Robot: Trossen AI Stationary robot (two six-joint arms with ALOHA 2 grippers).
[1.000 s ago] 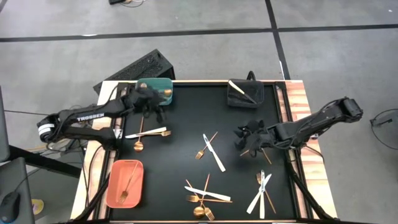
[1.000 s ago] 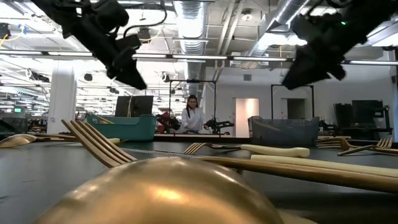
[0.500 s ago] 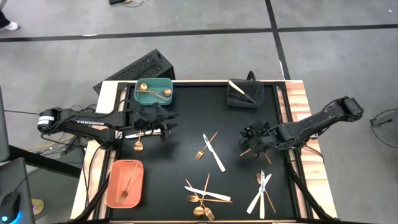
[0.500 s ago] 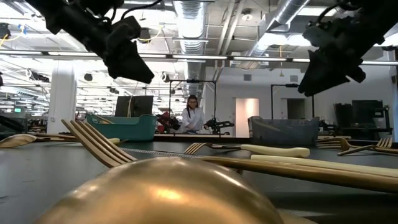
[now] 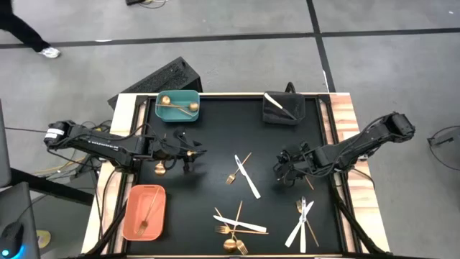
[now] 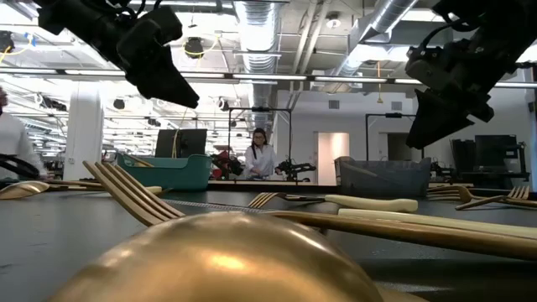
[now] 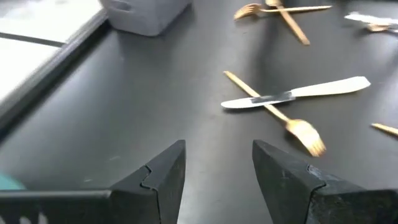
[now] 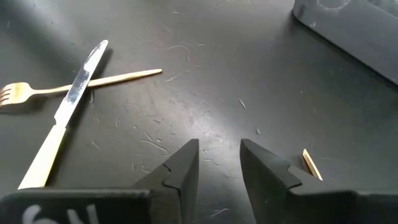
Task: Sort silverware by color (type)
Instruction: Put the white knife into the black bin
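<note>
Gold forks, spoons and sticks and white knives lie scattered on the black mat (image 5: 215, 137). A white knife crosses a gold fork at the middle (image 5: 244, 174), which also shows in both wrist views (image 7: 292, 99) (image 8: 68, 106). My left gripper (image 5: 185, 150) (image 7: 217, 165) is open and empty, above the mat's left part beside a gold spoon (image 5: 159, 169). My right gripper (image 5: 282, 170) (image 8: 219, 165) is open and empty, low over the mat right of centre. The end of a gold stick (image 8: 309, 163) lies just beside one of its fingers.
A teal bin (image 5: 178, 105) with gold spoons stands at the far left. A dark bin (image 5: 282, 109) with a white knife stands at the far right, and a salmon bin (image 5: 144, 211) with a gold fork at the near left. More utensils lie near the front edge (image 5: 237, 226) (image 5: 303, 219).
My left gripper has gone from above the teal bin toward the table's near edge and now hangs over the mat's left part. My right gripper has shifted a little toward the near edge and the table's left.
</note>
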